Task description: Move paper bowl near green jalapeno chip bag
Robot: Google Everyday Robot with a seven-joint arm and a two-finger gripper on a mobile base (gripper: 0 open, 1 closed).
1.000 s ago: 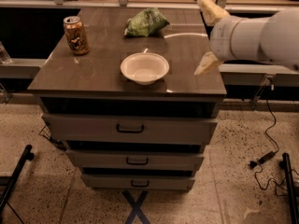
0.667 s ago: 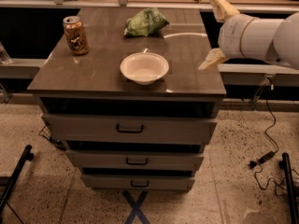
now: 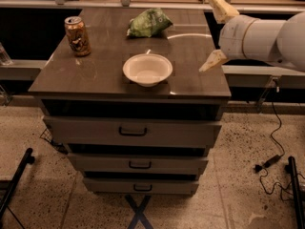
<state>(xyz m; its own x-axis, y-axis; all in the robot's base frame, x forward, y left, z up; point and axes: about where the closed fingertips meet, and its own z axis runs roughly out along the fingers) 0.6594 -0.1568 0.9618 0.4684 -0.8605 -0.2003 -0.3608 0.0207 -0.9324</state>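
Observation:
The white paper bowl (image 3: 147,69) sits upright near the front middle of the dark cabinet top (image 3: 105,73). The green jalapeno chip bag (image 3: 149,23) lies at the back middle, a short way behind the bowl and apart from it. My gripper (image 3: 217,35) hangs over the right edge of the top, to the right of the bowl and clear of it. Its two pale fingers (image 3: 212,61) are spread wide apart with nothing between them.
A tan-and-brown drink can (image 3: 77,36) stands at the back left of the top. The cabinet has three drawers (image 3: 132,131) below. A shelf rail (image 3: 119,4) runs behind. Cables (image 3: 274,142) and a black stand leg (image 3: 16,182) lie on the speckled floor.
My arm and gripper have barely moved. The bowl, bag and can have not moved.

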